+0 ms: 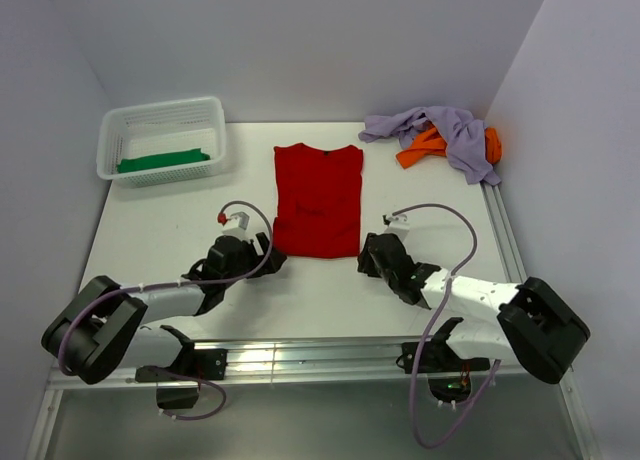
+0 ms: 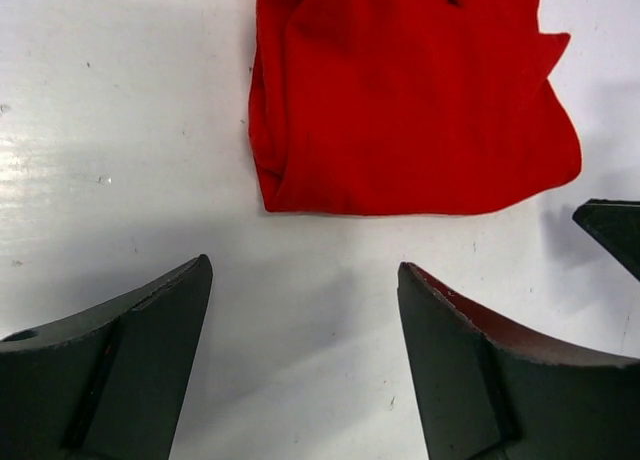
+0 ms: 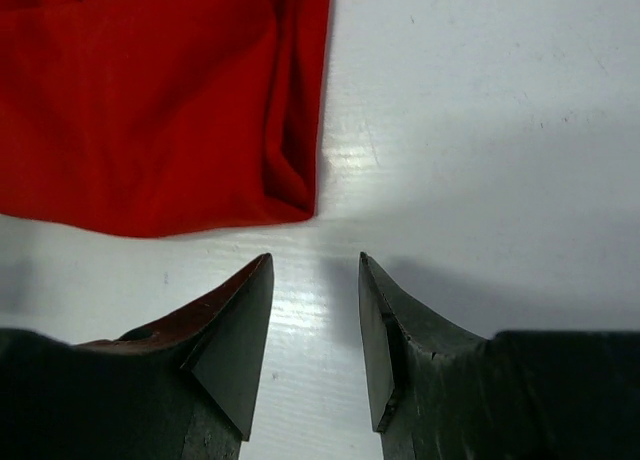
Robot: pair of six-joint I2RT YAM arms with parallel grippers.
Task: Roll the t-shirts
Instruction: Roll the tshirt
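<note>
From above, you see the red shirt (image 1: 318, 200) flat on the table (image 1: 150, 240), with the left jaws at its near left corner and the right jaws at its near right. A green shirt (image 1: 163, 161) lies in the basket (image 1: 160, 110). The lavender shirt (image 1: 450, 130) and orange shirt (image 1: 425, 152) are heaped far right.

Your left wrist view shows jaws spread wide, gripping nothing, with the hem just ahead.

Your right wrist view shows jaws parted more narrowly, also empty.

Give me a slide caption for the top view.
Left gripper and right gripper, both open, flank the near hem of the red t-shirt; green t-shirt in the basket.
</note>
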